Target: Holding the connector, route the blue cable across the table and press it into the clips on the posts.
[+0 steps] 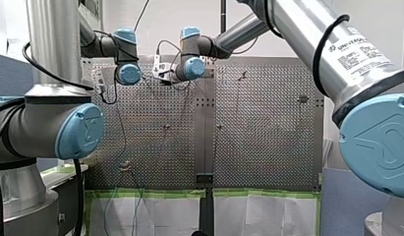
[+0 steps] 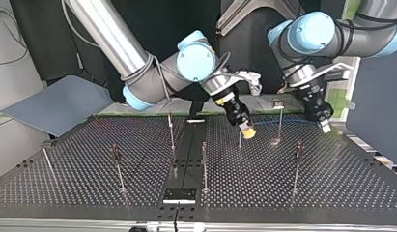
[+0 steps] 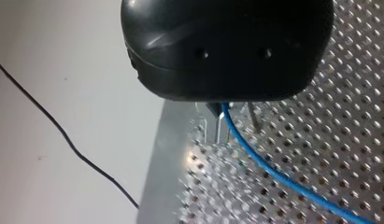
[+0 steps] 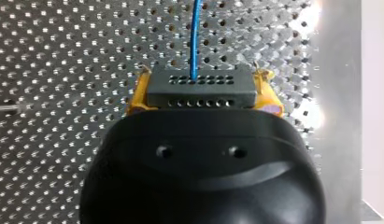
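Right wrist view: the right gripper (image 4: 203, 93) is closed on the connector (image 4: 199, 84), a dark block seated squarely between the yellow pads (image 4: 136, 95). The blue cable (image 4: 195, 32) leaves the block's far face straight ahead.

Left wrist view: the cable runs out from under the left gripper (image 3: 231, 119) and curves away low over the perforated table (image 3: 320, 140). Whether that gripper is clamped on the cable or only guiding it cannot be told.

Top view: both grippers sit high over the far right part of the table. A thin post (image 2: 280, 123) carrying a clip (image 2: 278, 103) stands between them. The cable shows as a faint span passing that post below the clip.

Assessment: the step in hand appears to be seating this span in that clip.
- The span should be lifted to clip height under light, even tension and lined up with the clip mouth.
- It should then be pressed in along the post's axis.
- Side load risks bending the post, and slack risks the cable skipping out.
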